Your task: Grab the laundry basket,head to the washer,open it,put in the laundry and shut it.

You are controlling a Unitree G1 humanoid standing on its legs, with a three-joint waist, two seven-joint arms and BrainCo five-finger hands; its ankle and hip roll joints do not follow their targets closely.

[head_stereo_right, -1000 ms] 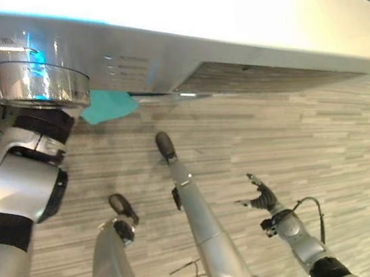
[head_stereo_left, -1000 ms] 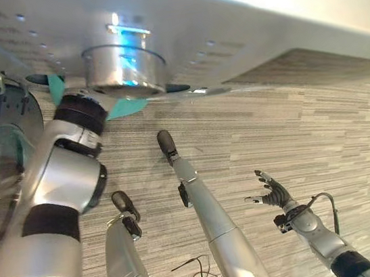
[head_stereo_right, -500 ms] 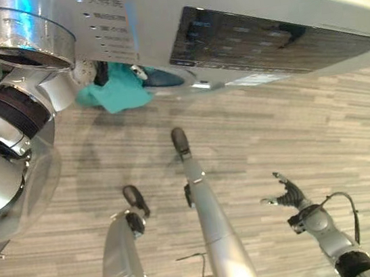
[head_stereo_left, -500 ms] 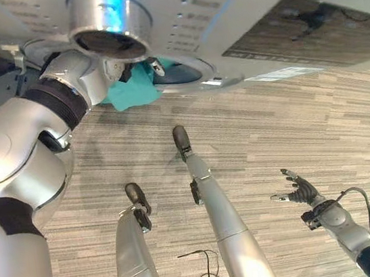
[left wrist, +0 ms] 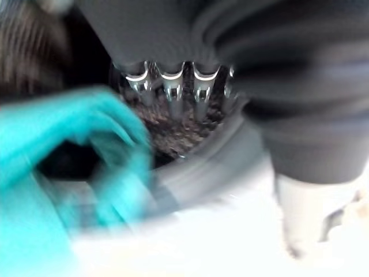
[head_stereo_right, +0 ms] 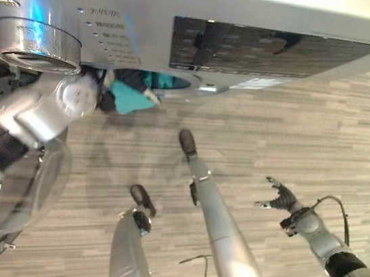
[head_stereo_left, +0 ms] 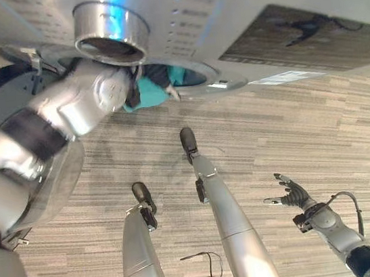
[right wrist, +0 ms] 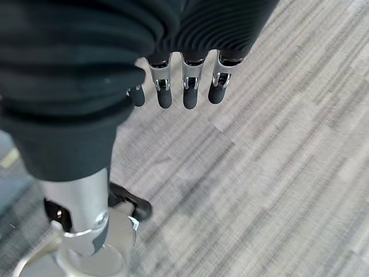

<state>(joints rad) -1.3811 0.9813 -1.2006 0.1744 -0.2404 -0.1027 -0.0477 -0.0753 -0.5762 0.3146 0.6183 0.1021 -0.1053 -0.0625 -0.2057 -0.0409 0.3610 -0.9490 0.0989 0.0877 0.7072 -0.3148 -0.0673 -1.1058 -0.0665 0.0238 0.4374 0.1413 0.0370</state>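
Note:
The silver washer (head_stereo_left: 276, 3) spans the far side, its round door (head_stereo_right: 22, 194) swung open to the left. My left arm reaches under the control dial (head_stereo_left: 110, 23) into the drum opening (head_stereo_left: 190, 76). My left hand (head_stereo_left: 155, 77) is at the opening's rim with a teal cloth (head_stereo_left: 149, 95) bunched around it. In the left wrist view the teal cloth (left wrist: 46, 150) lies beside the hand (left wrist: 277, 69), with the dark drum (left wrist: 184, 124) beyond. My right hand (head_stereo_left: 289, 197) hangs open above the floor at the lower right, holding nothing, its fingers (right wrist: 173, 86) straight.
Striped grey carpet (head_stereo_left: 307, 136) covers the floor in front of the washer. The open glass door takes up the space at my left side. A dark display panel (head_stereo_left: 300, 27) sits on the washer's front to the right of the dial.
My left hand has opened at the drum opening, the teal cloth still hanging out over the rim. The right hand has stayed low at the right.

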